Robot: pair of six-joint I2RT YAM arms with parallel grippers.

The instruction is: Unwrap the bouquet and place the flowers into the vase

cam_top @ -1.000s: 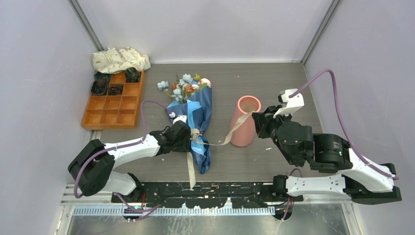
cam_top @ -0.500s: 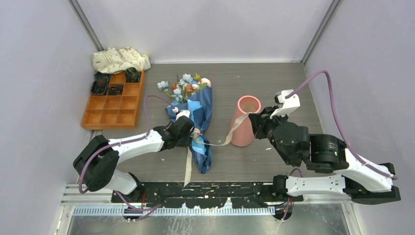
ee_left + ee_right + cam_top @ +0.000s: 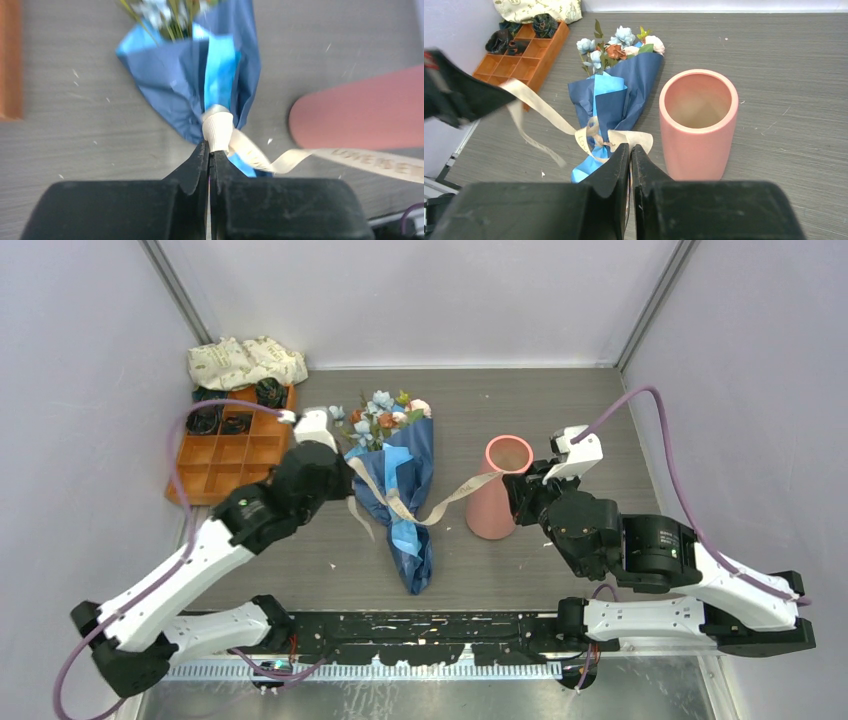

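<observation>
With the left jaws and right jaws each closed on an end of the ribbon, the bouquet lay wrapped on the worktop, the vase empty.

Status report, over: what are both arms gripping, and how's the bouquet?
Left fingers shut on ribbon, right fingers shut on its other end. Bouquet lying flat, wrapped, ribbon around it. Vase upright, empty, mouth clear.

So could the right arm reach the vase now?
Probably yes: the vase stands right beside it with nothing between, though its jaws are shut on the ribbon, so it must let go first.
</observation>
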